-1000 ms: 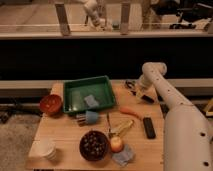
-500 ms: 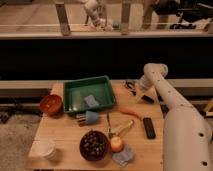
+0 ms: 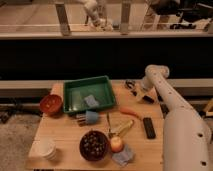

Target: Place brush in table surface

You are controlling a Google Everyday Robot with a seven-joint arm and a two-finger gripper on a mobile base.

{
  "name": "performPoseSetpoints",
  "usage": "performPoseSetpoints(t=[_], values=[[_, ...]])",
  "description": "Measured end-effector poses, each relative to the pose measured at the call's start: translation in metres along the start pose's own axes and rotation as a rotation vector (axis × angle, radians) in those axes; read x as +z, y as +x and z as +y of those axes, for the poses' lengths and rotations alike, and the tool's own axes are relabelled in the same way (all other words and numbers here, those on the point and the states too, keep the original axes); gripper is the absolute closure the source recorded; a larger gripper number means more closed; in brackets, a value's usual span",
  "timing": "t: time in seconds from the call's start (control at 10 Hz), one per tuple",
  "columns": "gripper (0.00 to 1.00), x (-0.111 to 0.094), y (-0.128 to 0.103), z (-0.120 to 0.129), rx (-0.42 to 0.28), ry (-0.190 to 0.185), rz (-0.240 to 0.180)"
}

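A slim black brush [image 3: 108,123] lies flat on the light wooden table surface [image 3: 60,131], between a stubby light-blue bristle block [image 3: 90,117] and a banana [image 3: 123,128]. My gripper [image 3: 133,87] hangs low over the table's back right corner, to the right of the green tray [image 3: 88,94] and well away from the brush. The white arm [image 3: 170,107] reaches in from the right. The gripper is open and empty.
The green tray holds a grey-blue sponge [image 3: 90,101]. A red bowl [image 3: 51,104] stands at the left and white cups [image 3: 46,148] at the front left. A dark bowl [image 3: 94,145], an apple [image 3: 116,144], a carrot [image 3: 129,112] and a flat black bar [image 3: 148,127] are also there.
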Motion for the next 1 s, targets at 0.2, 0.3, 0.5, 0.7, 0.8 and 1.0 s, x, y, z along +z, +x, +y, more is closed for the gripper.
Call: performPoseSetpoints(t=[0.2, 0.3, 0.5, 0.7, 0.8, 1.0], values=[[0.2, 0.0019, 0.0004, 0.0007, -0.002, -0.009, -0.008], [0.2, 0.0025, -0.0003, 0.0012, -0.006, -0.012, -0.011], [0.29, 0.004, -0.004, 0.0025, -0.02, -0.016, -0.018], [0.48, 0.0051, -0.0069, 0.0036, -0.03, -0.018, -0.023], [0.61, 0.007, -0.0069, 0.005, -0.035, -0.02, -0.023], [0.8, 0.0074, -0.0091, 0.0059, -0.049, -0.02, -0.019]])
